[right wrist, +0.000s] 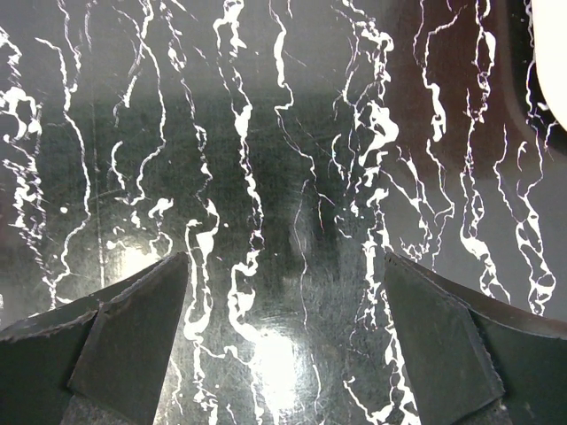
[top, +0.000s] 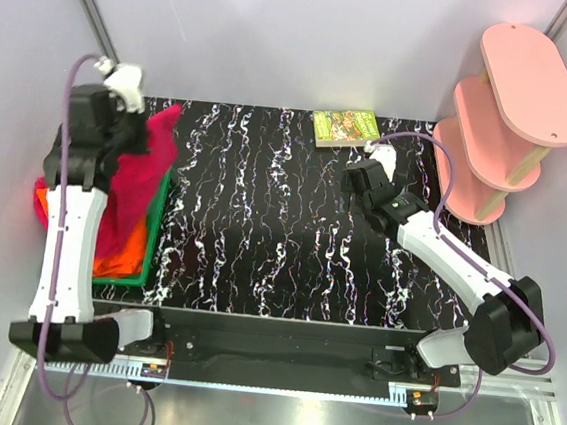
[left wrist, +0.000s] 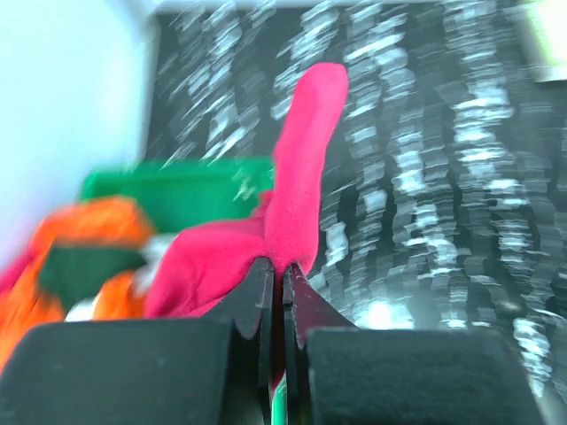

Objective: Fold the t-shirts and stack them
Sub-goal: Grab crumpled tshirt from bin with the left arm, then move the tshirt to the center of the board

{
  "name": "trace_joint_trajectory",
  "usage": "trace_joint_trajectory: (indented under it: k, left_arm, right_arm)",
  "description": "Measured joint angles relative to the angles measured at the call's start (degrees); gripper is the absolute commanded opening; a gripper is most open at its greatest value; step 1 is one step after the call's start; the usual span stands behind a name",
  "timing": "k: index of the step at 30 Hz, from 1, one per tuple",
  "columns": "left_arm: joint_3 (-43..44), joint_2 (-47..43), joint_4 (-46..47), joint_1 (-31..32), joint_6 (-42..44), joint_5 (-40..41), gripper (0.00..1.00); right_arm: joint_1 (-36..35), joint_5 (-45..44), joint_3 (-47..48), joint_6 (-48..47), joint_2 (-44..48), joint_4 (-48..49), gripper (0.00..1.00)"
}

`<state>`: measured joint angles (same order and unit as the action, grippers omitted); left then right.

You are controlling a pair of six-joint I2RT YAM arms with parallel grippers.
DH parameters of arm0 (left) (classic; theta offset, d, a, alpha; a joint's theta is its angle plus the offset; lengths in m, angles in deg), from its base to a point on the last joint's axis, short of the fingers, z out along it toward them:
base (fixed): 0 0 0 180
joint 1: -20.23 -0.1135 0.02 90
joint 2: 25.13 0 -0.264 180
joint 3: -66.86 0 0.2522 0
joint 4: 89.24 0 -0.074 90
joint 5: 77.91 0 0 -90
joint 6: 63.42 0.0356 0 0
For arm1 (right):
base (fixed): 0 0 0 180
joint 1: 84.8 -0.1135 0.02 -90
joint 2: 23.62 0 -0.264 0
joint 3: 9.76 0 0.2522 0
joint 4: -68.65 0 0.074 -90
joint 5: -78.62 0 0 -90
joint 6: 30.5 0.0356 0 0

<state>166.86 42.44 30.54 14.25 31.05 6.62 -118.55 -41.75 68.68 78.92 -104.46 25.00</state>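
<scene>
Left gripper point(left wrist: 276, 270), at the upper left of the overhead view, is pinched fully shut on a fold of the crimson t-shirt point(top: 144, 174). The cloth drapes from it over a green bin point(top: 116, 279) that also holds an orange t-shirt point(top: 129, 248). Right gripper point(right wrist: 285, 261) hangs wide open and empty over the black marbled table point(top: 282, 222), right of centre.

To do this step well, the shirt probably needs lifting clear of the bin rim, then carrying to the bare middle of the table, where the free gripper could take a second edge and spread it flat.

A small green book point(top: 345, 128) lies at the upper middle; its cover print is too small to read. No other writing shows.
</scene>
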Motion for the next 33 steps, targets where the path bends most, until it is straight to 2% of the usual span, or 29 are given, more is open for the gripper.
trace_joint_trajectory:
  k: [4, 8, 13, 18, 19, 20, 22, 23, 24, 25, 28, 33]
  left_arm:
    - [5.92, 4.72, -0.90, 10.95, 0.28, -0.35, 0.00]
    - [5.97, 8.66, -3.63, 21.62, 2.82, 0.98, 0.00]
    - [5.99, 13.31, -4.94, 37.81, 6.54, 1.20, 0.00]
    - [10.19, 17.97, -6.58, 44.44, 7.30, 0.63, 0.01]
    - [10.97, 18.84, -6.25, 44.72, 7.30, 0.72, 0.11]
    - [11.17, 19.37, -5.66, 44.76, 7.26, 0.85, 0.27]
    - [10.54, 19.93, -4.68, 44.35, 7.02, 1.25, 0.69]
    - [9.46, 19.98, -3.74, 43.91, 6.88, 1.27, 0.84]
    - [8.13, 19.91, -2.84, 43.17, 6.40, 1.22, 0.96]
    - [6.73, 19.91, -2.01, 42.34, 5.73, 1.20, 0.99]
    - [1.86, 19.91, 0.28, 38.14, 3.72, 1.25, 0.99]
    - [-5.25, 18.64, 2.95, 27.21, 0.98, 1.57, 0.99]
  right_arm:
    - [0.00, 0.00, 0.92, -0.04, 0.68, 0.00, 0.99]
    - [0.00, -0.07, 1.38, -0.09, 3.43, -0.15, 0.98]
    - [0.00, -0.66, 2.38, -0.07, 7.30, -2.67, 0.98]
    - [0.00, -1.97, 2.47, 0.42, 9.57, -5.20, 0.98]
    - [0.00, -2.16, 2.47, 0.63, 9.86, -5.79, 0.98]
    - [0.00, -2.21, 2.47, 0.92, 10.05, -6.25, 0.98]
    - [0.00, -2.58, 2.47, 1.55, 10.38, -7.08, 0.98]
    - [0.00, -2.69, 2.47, 1.90, 10.51, -7.50, 0.99]
    - [0.00, -2.84, 2.47, 2.16, 10.62, -7.85, 0.99]
    - [0.00, -2.97, 2.47, 2.45, 10.71, -8.11, 0.99]
    - [0.00, -3.10, 2.47, 2.97, 10.82, -8.90, 1.00]
    - [-0.13, -3.13, 2.49, 2.60, 10.36, -9.05, 0.99]
